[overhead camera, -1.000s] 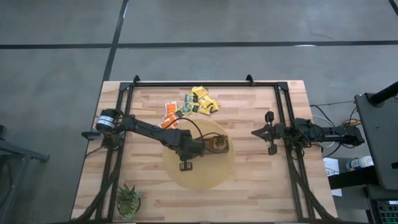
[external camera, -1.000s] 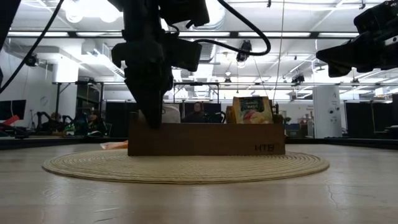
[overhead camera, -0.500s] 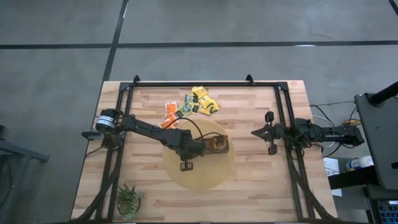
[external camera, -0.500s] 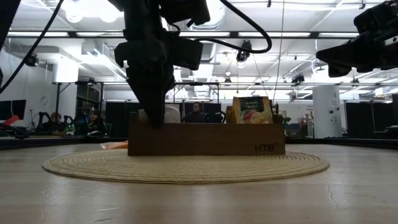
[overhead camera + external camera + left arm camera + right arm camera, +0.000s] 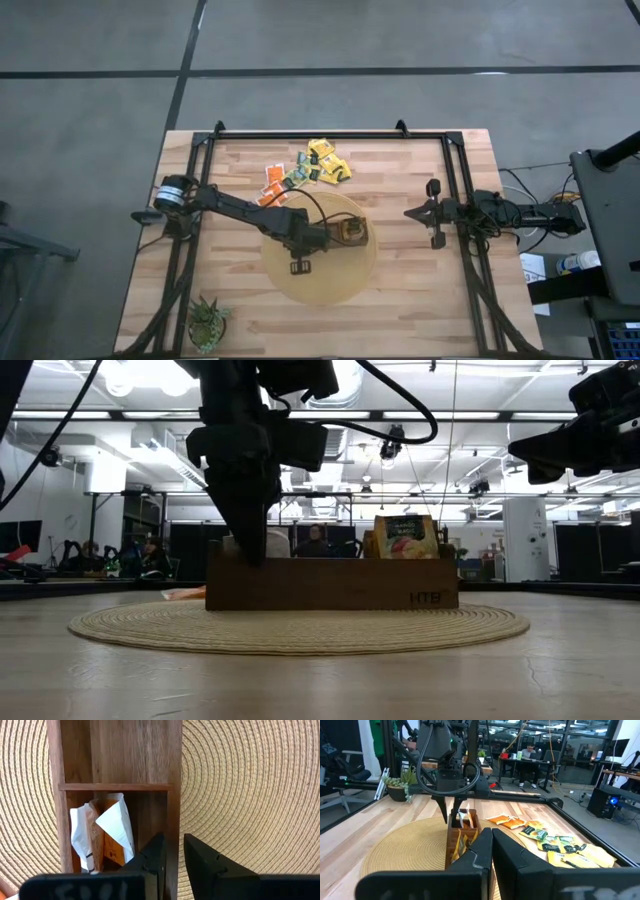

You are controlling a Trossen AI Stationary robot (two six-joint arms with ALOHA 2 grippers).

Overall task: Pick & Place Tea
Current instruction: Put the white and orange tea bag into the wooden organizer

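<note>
A: Several tea sachets (image 5: 312, 167) lie loose on the desk (image 5: 420, 290); a few stand in the wooden box (image 5: 120, 780) on the round woven mat (image 5: 320, 285)

B: Left claw (image 5: 172, 851)?

A: Slightly parted astride the box's side wall, holding nothing. Right claw (image 5: 492, 842) hangs pinched shut, empty, well apart

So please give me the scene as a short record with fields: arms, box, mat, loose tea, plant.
left end effector: over the box's end, fingers slightly apart, straddling its side wall
right end effector: waiting at table's right side, shut
box: on the mat, sachets in more than one compartment
mat: round, woven, table centre
loose tea: scattered behind the mat
plant: near-left table corner
</note>
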